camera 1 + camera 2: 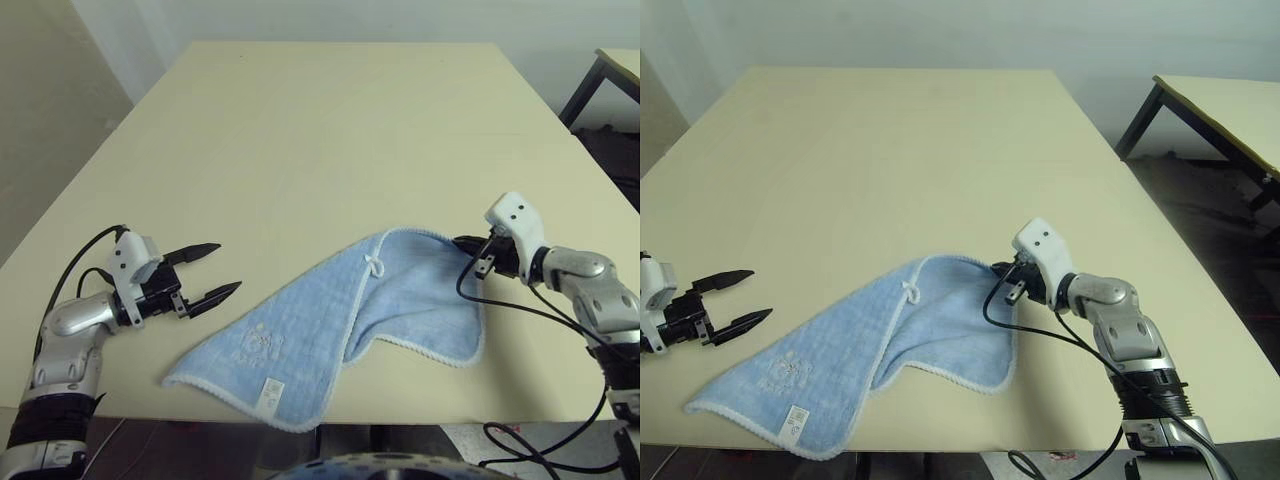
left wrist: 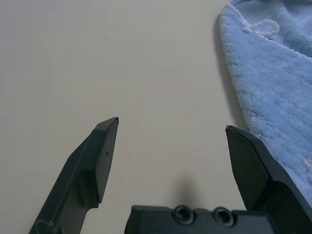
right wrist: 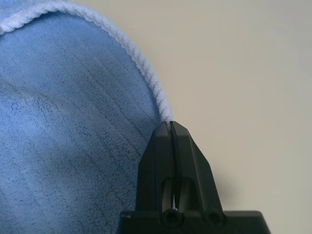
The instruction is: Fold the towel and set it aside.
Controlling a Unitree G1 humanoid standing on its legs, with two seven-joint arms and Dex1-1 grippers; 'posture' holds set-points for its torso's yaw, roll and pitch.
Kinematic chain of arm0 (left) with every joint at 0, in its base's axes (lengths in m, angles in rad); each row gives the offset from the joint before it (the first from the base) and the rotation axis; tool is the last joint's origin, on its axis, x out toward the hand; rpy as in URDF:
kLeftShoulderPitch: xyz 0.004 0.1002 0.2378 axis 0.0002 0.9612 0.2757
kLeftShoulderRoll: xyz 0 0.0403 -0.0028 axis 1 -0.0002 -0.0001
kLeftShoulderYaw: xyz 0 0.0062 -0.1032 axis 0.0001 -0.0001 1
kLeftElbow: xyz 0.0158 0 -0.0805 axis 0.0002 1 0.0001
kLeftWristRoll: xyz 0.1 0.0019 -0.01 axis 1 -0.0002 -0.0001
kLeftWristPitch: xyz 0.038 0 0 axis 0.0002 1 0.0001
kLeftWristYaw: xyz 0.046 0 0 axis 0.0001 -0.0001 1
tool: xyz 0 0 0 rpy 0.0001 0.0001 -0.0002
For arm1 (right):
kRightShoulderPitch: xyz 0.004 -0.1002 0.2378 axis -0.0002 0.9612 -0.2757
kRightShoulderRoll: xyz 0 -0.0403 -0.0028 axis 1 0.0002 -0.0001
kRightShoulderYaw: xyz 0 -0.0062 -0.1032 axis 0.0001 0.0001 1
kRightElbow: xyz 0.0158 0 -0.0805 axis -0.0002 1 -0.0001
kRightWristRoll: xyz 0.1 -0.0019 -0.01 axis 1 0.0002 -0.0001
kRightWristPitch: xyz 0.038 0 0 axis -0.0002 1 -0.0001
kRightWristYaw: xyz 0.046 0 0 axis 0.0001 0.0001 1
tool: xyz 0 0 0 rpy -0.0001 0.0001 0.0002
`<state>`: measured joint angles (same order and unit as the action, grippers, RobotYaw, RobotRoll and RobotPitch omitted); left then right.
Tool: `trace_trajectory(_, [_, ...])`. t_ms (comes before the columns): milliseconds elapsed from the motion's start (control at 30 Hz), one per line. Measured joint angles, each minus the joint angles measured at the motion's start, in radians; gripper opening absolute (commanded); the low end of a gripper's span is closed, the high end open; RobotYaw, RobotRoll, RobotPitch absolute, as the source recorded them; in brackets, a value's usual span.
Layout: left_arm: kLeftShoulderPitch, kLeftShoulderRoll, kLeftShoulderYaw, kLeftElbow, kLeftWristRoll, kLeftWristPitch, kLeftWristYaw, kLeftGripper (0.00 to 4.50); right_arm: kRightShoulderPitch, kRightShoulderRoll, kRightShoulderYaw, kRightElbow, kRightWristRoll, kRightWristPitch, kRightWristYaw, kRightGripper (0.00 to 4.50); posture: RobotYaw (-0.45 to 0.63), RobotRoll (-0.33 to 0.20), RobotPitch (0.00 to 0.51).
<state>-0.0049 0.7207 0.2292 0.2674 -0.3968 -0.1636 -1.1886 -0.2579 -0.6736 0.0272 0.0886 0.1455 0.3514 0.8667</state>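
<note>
Where doubled over, towel (image 1: 330, 330) light-blue, white-edged.

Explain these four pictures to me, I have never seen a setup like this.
A humanoid robot with two arms stands at a table. Two pictures come from cameras on its head, looking down; the other two come from a camera on each wrist, looking along that arm's black fingers. On the table lies a light-blue towel, partly folded over itself. The right gripper is shut on the towel's white edge, seen close up in the right wrist view. The left gripper is open, holding nothing, beside the towel.
</note>
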Motion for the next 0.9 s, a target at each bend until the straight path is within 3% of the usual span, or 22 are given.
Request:
trace_trajectory(100, [0.0, 0.0, -0.001, -0.012, 0.0, 0.007, 0.005, 4.5, 0.0, 0.001, 0.0, 0.0, -0.001, -0.009, 0.0, 0.65, 0.06, 0.0, 0.039])
trace_trajectory(433, [0.0, 0.003, -0.001, -0.087, -0.001, 0.06, 0.047, 4.5, 0.0, 0.001, 0.01, 0.007, -0.016, -0.021, 0.003, 4.36, 0.07, 0.0, 0.039])
trace_trajectory(467, [0.0, 0.003, -0.001, -0.1, -0.001, 0.068, 0.052, 4.5, 0.0, 0.001, 0.019, 0.012, -0.026, -0.021, 0.0, 4.48, 0.07, 0.0, 0.039])
trace_trajectory(533, [0.001, 0.003, -0.001, -0.117, -0.001, 0.077, 0.057, 4.5, 0.0, 0.002, 0.033, 0.018, -0.035, -0.02, -0.004, 4.48, 0.07, 0.0, 0.041])
trace_trajectory(633, [0.003, 0.003, -0.001, -0.133, 0.0, 0.085, 0.064, 4.5, -0.003, 0.002, 0.035, 0.019, -0.036, -0.008, -0.006, 3.99, 0.07, 0.0, 0.041])
trace_trajectory(900, [0.003, 0.003, -0.007, -0.151, 0.0, 0.087, 0.07, 4.5, -0.009, 0.001, 0.037, 0.018, -0.035, 0.037, -0.002, 1.08, 0.07, 0.0, 0.041])
